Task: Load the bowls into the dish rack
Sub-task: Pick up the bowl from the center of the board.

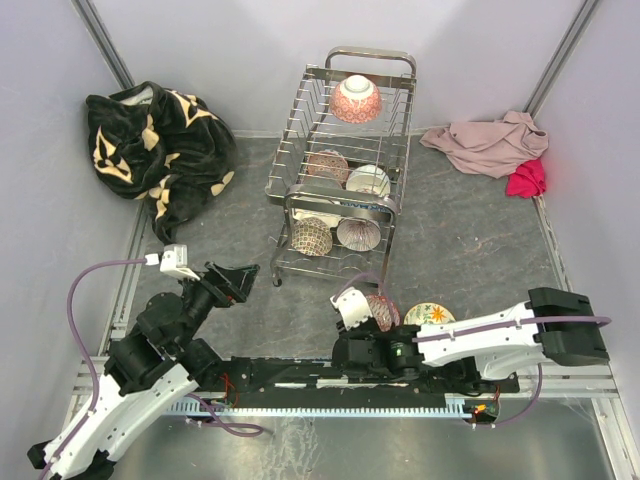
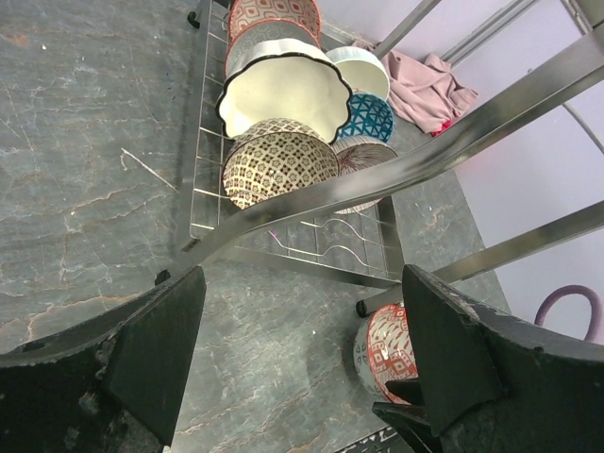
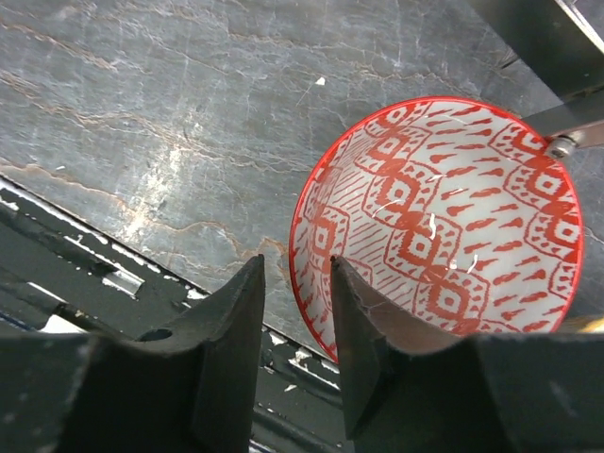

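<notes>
Dish rack: the dish rack [image 1: 296, 130] stands upright at 12 o'clock on the dark stone-look worktop [image 1: 470, 240], one looped handle toward the far wall and the other toward the arms.
Upper tier: a pink bowl [image 1: 356, 98] sits tilted at the far end.
Lower tier: several bowls stand on edge in rows, among them a brown-patterned bowl [image 1: 311, 237] at the near end and a white bowl [image 1: 368, 180] behind it to the right.
Bowls outside the rack: a red-patterned bowl [image 3: 444, 226] lies at 5 o'clock, just in front of the rack's near right foot. A flowered bowl [image 1: 430, 314] sits right beside it, at its 3 o'clock.
Right pincer: the right pincer [image 3: 297, 274] is about a third open and straddles the near-left rim of the red-patterned bowl, one finger inside the bowl and one outside. A gap shows on either side of the rim, so it is not clamped.
Left pincer: the left pincer [image 1: 232, 278] is spread wide and holds nothing. It hangs between 8 and 9 o'clock, pointing toward the rack's near left corner.
Surroundings: a black blanket [image 1: 160, 145] is heaped at 10 o'clock. A pink cloth [image 1: 490, 142] and a red cloth [image 1: 527, 178] lie touching at 2 o'clock.
</notes>
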You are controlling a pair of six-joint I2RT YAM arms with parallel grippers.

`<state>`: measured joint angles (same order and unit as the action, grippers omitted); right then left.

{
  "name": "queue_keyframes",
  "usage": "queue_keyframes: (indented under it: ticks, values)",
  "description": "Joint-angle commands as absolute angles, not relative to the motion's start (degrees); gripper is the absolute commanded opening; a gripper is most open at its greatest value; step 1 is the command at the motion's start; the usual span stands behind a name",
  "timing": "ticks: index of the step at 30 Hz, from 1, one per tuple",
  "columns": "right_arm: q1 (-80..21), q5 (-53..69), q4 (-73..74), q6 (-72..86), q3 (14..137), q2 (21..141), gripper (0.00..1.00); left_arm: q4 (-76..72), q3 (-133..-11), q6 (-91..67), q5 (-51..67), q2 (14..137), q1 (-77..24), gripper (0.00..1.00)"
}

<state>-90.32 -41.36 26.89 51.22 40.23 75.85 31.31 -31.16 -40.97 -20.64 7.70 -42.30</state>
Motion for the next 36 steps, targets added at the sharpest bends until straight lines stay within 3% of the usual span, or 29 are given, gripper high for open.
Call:
queue_keyframes:
  ticks: [1,6,12,19,25,30,36]
  values:
    - [-90.53,-41.38,24.48,52.66,42.79,78.91,0.40,28.62,-30.81,-42.63,-20.00,8.26,-42.49,0.90]
    - [-90.46,-40.35,23.16,52.92,43.16,80.94,0.27,28.60,-31.10,-42.54,-20.17,8.00,-42.45,0.91]
    - [-90.51,-40.02,24.41,51.91,43.55,77.33,0.00,28.65,-31.30,-41.96,-19.99,8.76,-42.41,0.91]
    - [-92.89,-32.12,22.11,43.27,45.49,67.07,0.00,29.13,-31.28,-41.84,-20.81,7.38,-42.47,0.91]
    - [-92.90,-21.93,23.60,38.69,51.84,49.86,0.00,28.74,-31.07,-41.79,-20.66,7.37,-42.44,0.91]
    - [-92.89,-21.07,29.25,33.62,65.06,43.74,0.00,27.79,-31.01,-41.53,-20.32,8.21,-42.44,0.91]
    - [-92.86,-26.26,33.10,20.14,90.87,48.95,0.00,26.91,-30.64,-41.39,-20.16,9.01,-42.44,0.91]
